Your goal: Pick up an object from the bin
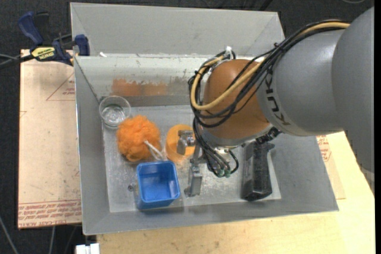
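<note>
My gripper (194, 176) hangs low over the bin floor near the front middle, just right of a blue square tub (157, 186). An orange rounded thing (177, 143) lies right behind the gripper, partly hidden by it, and I cannot tell whether they touch. An orange mesh bath pouf (137, 138) with a white stick across it sits to the left of that. A black oblong block (256, 171) lies on the floor to the gripper's right.
A clear plastic cup (114, 111) stands in the back left corner of the bin floor. The arm with its orange cover and cables hangs over the bin's middle and right, hiding the floor beneath. Steep grey walls close in all sides.
</note>
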`<state>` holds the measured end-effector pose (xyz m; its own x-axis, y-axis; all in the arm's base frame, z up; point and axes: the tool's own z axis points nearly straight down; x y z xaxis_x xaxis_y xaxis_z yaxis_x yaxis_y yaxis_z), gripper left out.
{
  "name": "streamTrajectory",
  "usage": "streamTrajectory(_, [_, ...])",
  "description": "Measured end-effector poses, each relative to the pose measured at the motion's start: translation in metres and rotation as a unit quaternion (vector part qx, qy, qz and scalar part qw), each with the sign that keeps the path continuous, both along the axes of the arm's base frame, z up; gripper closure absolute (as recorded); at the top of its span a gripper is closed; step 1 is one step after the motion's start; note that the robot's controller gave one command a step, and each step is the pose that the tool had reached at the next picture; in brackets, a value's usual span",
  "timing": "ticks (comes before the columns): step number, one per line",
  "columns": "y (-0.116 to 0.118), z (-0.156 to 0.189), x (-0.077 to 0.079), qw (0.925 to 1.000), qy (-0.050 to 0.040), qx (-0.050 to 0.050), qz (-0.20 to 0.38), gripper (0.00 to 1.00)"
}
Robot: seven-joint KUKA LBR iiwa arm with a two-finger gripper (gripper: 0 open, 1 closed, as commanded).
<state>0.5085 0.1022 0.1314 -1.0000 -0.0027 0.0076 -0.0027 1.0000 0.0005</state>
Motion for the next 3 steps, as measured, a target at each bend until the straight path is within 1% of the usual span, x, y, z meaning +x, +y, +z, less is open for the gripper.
streamTrajectory(1, [0.0,0.004,0.002,1.0,-0.0035,0.0,-0.001,0.0])
streamTrajectory(2, [0.025,-0.03,-0.001,0.9996,-0.0041,0.0,-0.029,0.0])
streamTrajectory(3, [0.061,-0.054,0.025,0.9952,-0.0112,0.002,0.098,1.0])
